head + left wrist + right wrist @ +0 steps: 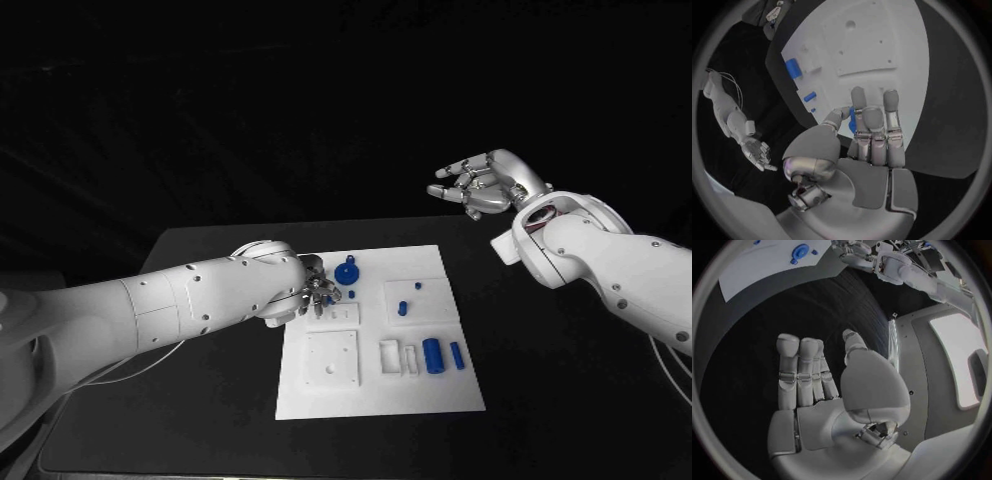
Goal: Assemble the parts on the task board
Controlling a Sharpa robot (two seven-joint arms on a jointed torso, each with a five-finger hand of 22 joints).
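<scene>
Left hand (320,293) pinches a small blue part (852,120) over the task board (433,390) (right hand (479,186) open, far off) & a weak pinch could drop it.

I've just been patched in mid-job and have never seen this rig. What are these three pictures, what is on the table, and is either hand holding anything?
You are looking at a robot with two white arms, each ending in a silver hand. One picture comes from its head, looking down at the black table. The other two come from cameras behind each wrist, so each shows that arm's own palm and fingers.

The white task board lies mid-table with small blue parts on it. The left hand hovers over the board's far left area, near a round blue part; a blue piece sits between its thumb and fingers, though I cannot tell whether it is gripped. The right hand is raised off the table, open and empty.
</scene>
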